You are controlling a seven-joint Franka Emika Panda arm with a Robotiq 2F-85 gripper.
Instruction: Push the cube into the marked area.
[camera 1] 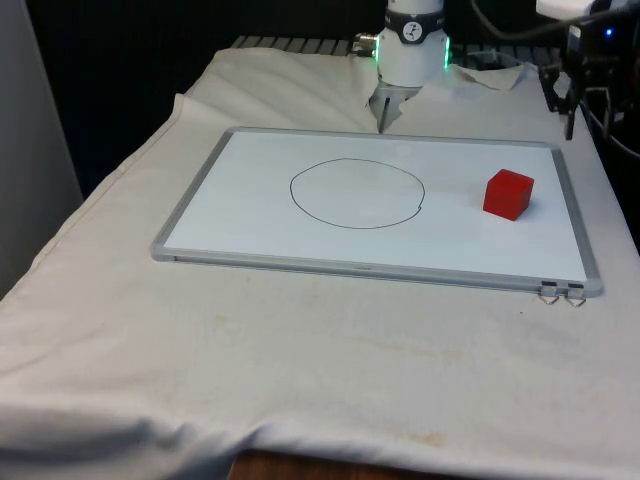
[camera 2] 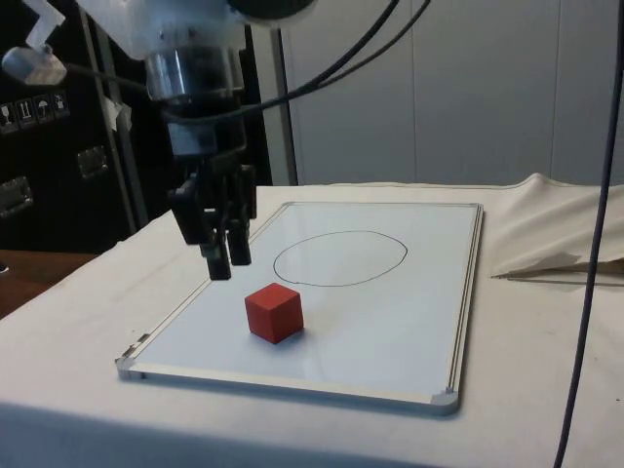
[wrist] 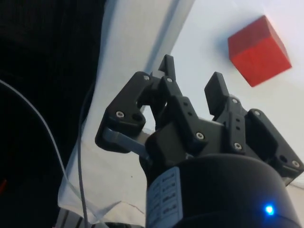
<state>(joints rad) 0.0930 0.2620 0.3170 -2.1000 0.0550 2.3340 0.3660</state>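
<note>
Cube (camera 1: 508,193), red, is sitting on whiteboard (camera 1: 250,225) toward front view's right, well apart from drawn circle (camera 1: 357,193). We are judging it light, rigid, sliding easily on slick board. Claw (camera 2: 221,258) is hovering beside it, fingers parted, gripping nothing. We are planning flat push on face away from circle, low and centred.
</note>
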